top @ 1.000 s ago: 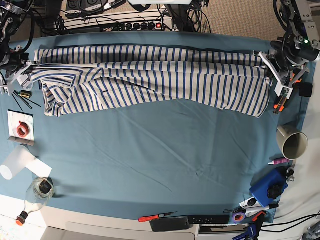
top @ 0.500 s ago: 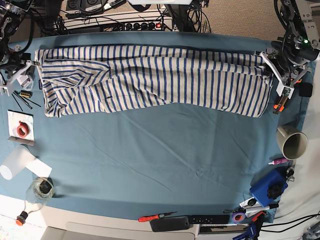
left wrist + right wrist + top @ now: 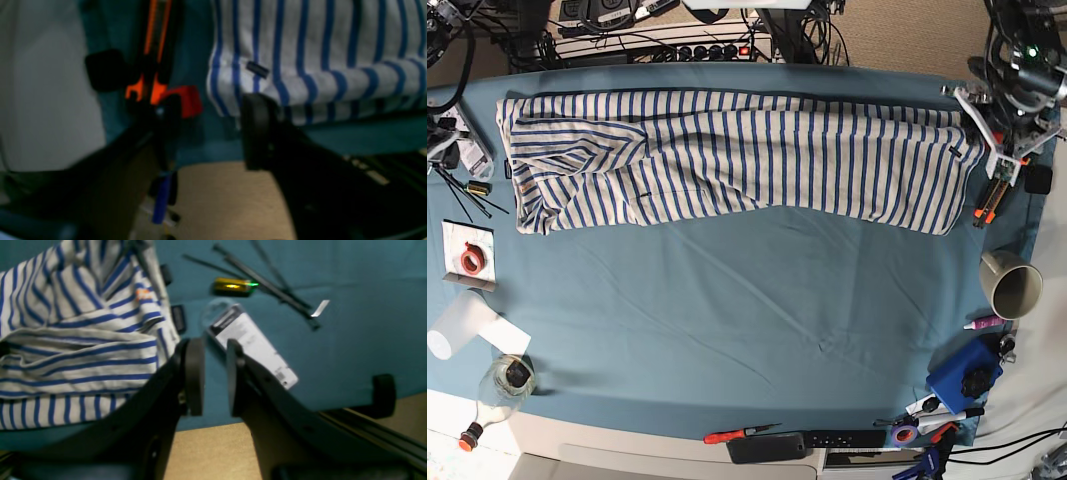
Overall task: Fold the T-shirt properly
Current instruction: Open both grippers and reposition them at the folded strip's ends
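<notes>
Both grippers, left and right, sit apart and empty beside the T-shirt; the rumpled collar end could bunch on the next fold

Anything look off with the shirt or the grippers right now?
The T-shirt lies as a long band, but its lower edge runs uneven and the collar end is bunched and wrinkled. Both the left gripper and right gripper are open, empty.

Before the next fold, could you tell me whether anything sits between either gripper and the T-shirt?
A clear-and-white package does, at the right gripper. The right gripper is open beside the T-shirt edge; the left gripper is open at the other end.
</notes>
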Action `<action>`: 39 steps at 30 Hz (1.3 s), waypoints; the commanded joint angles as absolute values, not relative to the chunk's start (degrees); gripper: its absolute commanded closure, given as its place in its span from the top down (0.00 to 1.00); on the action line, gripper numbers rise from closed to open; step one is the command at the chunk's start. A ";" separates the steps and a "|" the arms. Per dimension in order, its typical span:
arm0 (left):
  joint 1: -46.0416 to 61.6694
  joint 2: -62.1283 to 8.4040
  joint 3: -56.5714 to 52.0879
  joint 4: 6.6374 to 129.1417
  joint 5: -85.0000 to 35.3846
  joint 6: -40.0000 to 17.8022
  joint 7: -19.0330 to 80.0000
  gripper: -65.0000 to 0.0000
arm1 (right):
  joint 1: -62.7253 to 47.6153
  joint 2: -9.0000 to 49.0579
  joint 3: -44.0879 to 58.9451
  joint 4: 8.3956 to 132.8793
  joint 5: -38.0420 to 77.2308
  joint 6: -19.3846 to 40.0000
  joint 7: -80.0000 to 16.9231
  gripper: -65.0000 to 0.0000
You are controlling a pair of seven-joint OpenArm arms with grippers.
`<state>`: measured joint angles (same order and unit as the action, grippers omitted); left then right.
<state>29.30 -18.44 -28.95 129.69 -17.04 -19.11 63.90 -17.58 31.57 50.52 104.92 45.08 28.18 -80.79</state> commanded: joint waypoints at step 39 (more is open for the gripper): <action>19.44 -18.90 -29.12 119.11 -28.16 -13.58 62.96 0.53 | -16.99 32.86 51.05 105.75 45.41 27.35 -76.27 0.30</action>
<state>19.81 -18.11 -28.84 118.10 -27.73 -13.54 64.03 -17.32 31.27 50.46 104.92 45.08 27.46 -77.71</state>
